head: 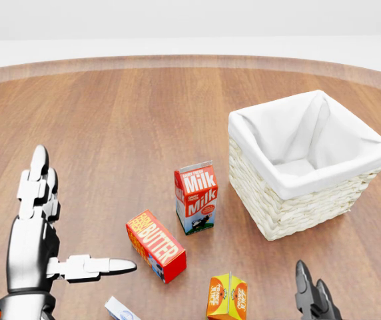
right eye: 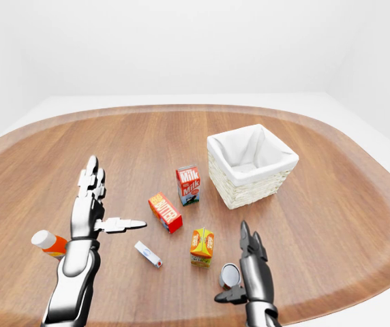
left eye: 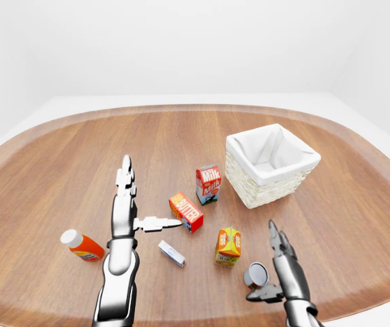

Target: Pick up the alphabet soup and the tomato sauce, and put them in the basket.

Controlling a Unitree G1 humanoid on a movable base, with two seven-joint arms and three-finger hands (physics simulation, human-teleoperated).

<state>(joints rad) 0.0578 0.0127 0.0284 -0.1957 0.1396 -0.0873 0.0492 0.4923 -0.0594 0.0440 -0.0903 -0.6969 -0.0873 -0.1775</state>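
- A wide, round wooden table (left eye: 58,170) fills the view, with white walls behind it.
- My left hand (left eye: 125,204) hovers over the table at the left of the left-eye view. Its fingers are wide and straight, pointing toward the top of the view, with the thumb stuck out to the right.
- My right hand (left eye: 281,266) is low at the lower right, fingers spread and holding nothing.
- A can (left eye: 255,274) stands upright just left of my right hand, its grey end facing the camera. My thumb sits right beside it; I cannot tell if they touch. Its label is hidden, so I cannot tell whether it is the soup or the sauce.
- The basket (left eye: 271,164) is a white wicker box with a white cloth lining, at the upper right, well apart from both hands. It looks empty.
- A milk carton (left eye: 208,184) stands upright just left of the basket.
- A red butter box (left eye: 186,211) lies below and left of the milk, near my left thumb tip.
- An orange juice carton (left eye: 228,246) stands between the butter box and the can.
- A small white and blue box (left eye: 171,253) lies flat below my left thumb.
- An orange bottle (left eye: 82,245) with a white cap lies on its side at the far left, beside my left forearm.
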